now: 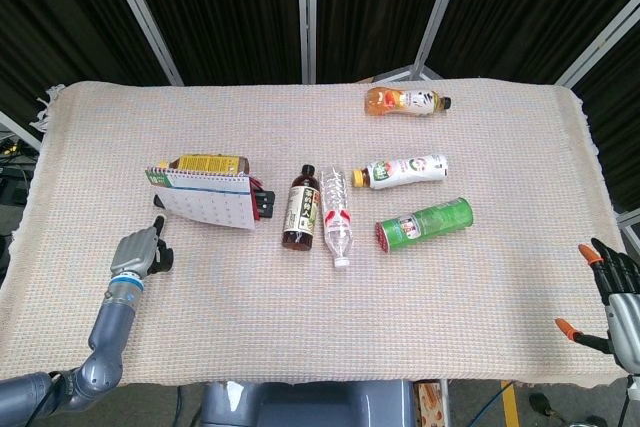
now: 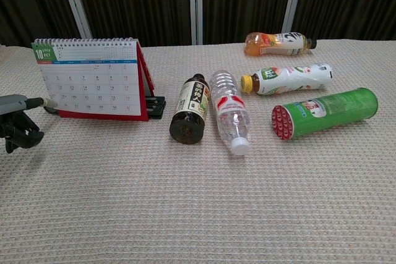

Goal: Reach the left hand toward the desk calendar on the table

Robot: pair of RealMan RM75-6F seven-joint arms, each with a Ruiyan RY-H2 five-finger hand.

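Observation:
The desk calendar (image 1: 205,201) stands at the left of the table, its white date page facing me and its red back sloping behind; it also shows large in the chest view (image 2: 93,78). My left hand (image 1: 140,252) hovers low over the cloth just front-left of it and holds nothing. In the chest view my left hand (image 2: 18,119) stretches one finger almost to the calendar's lower left corner; whether it touches is unclear. My right hand (image 1: 612,295) stays at the table's front right corner, fingers spread.
A yellow-labelled bottle (image 1: 208,163) lies behind the calendar. To the right of the calendar lie a dark bottle (image 1: 302,209), a clear water bottle (image 1: 338,215), a white bottle (image 1: 405,170), a green canister (image 1: 424,222) and an orange drink bottle (image 1: 405,100). A woven cloth (image 1: 320,327) covers the table.

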